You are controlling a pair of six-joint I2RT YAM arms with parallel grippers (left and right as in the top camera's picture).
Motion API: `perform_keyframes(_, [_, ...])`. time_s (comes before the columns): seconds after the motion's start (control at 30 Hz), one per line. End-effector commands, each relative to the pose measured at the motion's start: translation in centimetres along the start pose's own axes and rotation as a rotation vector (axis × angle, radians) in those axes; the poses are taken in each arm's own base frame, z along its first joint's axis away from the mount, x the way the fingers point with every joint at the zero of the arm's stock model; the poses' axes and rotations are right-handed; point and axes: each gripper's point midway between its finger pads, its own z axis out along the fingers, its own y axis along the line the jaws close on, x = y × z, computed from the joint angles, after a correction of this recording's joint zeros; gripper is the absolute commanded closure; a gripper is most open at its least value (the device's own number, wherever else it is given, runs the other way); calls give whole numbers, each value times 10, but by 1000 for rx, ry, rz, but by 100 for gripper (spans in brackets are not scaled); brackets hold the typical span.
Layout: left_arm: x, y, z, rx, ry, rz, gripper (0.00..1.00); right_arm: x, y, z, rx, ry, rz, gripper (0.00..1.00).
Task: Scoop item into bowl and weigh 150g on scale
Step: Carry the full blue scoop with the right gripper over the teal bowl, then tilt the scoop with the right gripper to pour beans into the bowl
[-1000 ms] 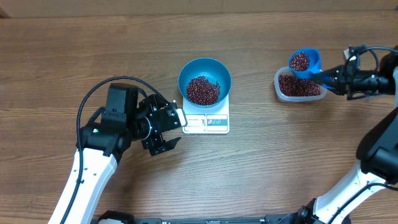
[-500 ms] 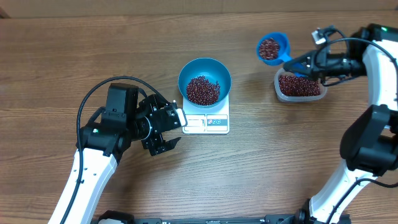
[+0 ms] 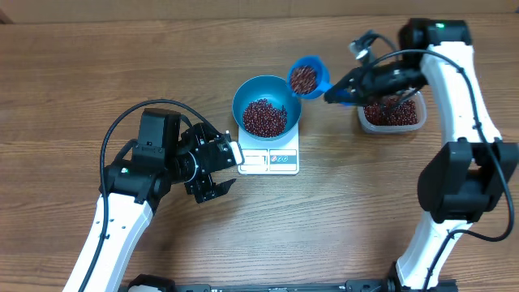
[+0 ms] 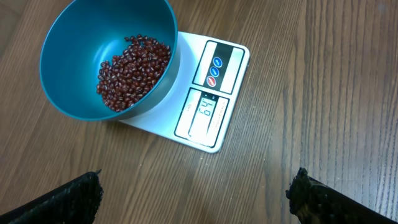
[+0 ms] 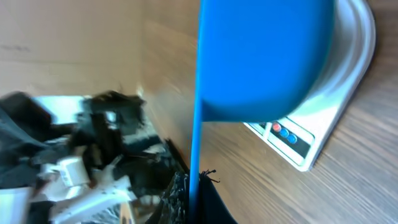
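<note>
The right gripper [image 3: 347, 92] is pinched tight on the handle of a small blue scoop [image 3: 318, 71], which reaches out ahead of it toward the middle of the table [image 3: 389, 211]. The scoop's cup is loaded with dark red beans [image 3: 303, 79] and is held up off the wood. Just past the cup, and lower, is the blue bowl [image 3: 243, 91]; from above, the cup sits at the bowl's rim on the side nearest this gripper, though I can't say whether it is over the rim or only beside it. Behind the gripper, under its arm, a clear tub [image 3: 415, 123] holds more of the beans.

The left gripper [image 3: 230, 168] hovers well above the table with its fingers spread wide and nothing between them. Right in front of it is the white scale [image 4: 214, 118], its display and buttons on the edge nearest the fingers, close to the fingers but apart from them. The bowl stands on the far part of the scale from this gripper, with a loose heap of beans lying in its bottom. The display shows digits, but I can't read them for certain.
</note>
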Motion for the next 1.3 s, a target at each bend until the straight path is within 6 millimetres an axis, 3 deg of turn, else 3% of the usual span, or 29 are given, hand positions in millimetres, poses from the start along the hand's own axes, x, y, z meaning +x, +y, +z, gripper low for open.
perform_keyframes(0.0, [0,-4,3,17,-3,-10,1,0,-5,12,124,45,16,96])
perform_keyframes(0.33, [0,-4,3,17,-3,-10,1,3,-1,45,224,109,-6,96])
perform_keyframes(0.6, [0,-4,3,17,-3,-10,0,11,-7,58,332,159,-6,96])
perform_keyframes(0.9, [0,-4,3,17,-3,-10,1,14,1,76,348,189,-63,96])
perform_keyframes(1.27, [0,-4,3,17,-3,-10,1,14,-3,83,412,202,-108,96])
